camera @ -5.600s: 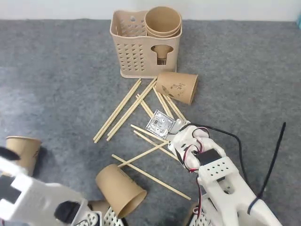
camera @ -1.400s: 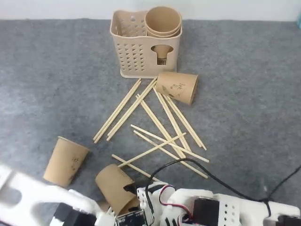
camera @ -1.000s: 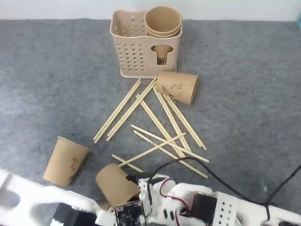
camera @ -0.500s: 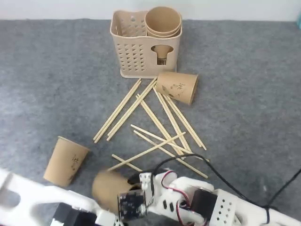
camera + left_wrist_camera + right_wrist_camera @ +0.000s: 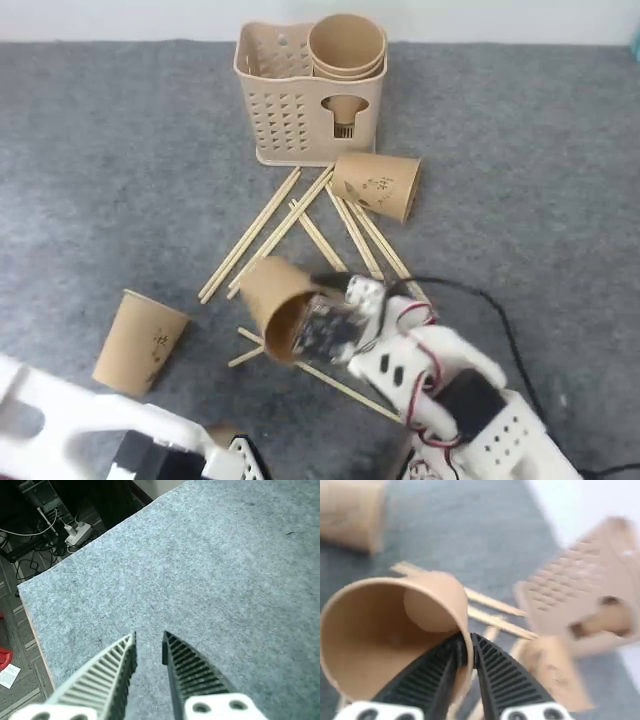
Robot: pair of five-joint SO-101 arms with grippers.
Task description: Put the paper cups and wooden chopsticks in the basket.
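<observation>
The right tool [image 5: 466, 641] is nipped shut on the rim of a paper cup [image 5: 395, 630], one finger inside the mouth and the other against the outer wall. In the high view that held cup [image 5: 278, 302] lies tipped on its side at the end of the right arm [image 5: 440, 385], its open mouth turned toward the arms, over the middle of the scattered wooden chopsticks [image 5: 262, 235]. The chopsticks fan out across the grey felt counter [image 5: 520, 160] from just in front of the basket [image 5: 290, 110] toward the arms, several crossing each other, and a few run under the held cup and the arm. A second cup [image 5: 378, 185] lies on its side just in front of the basket, resting on the chopstick ends nearest the basket. The basket stands upright at the far side of the counter, and its right compartment carries a nested stack of cups [image 5: 346, 45], mouths up. A third cup [image 5: 138, 342] lies tilted on the counter well off to the left of the held one, apart from the chopsticks. The left tool [image 5: 149, 637] hangs over bare felt near the counter's edge, its fingers narrowly parted with nothing between them.
</observation>
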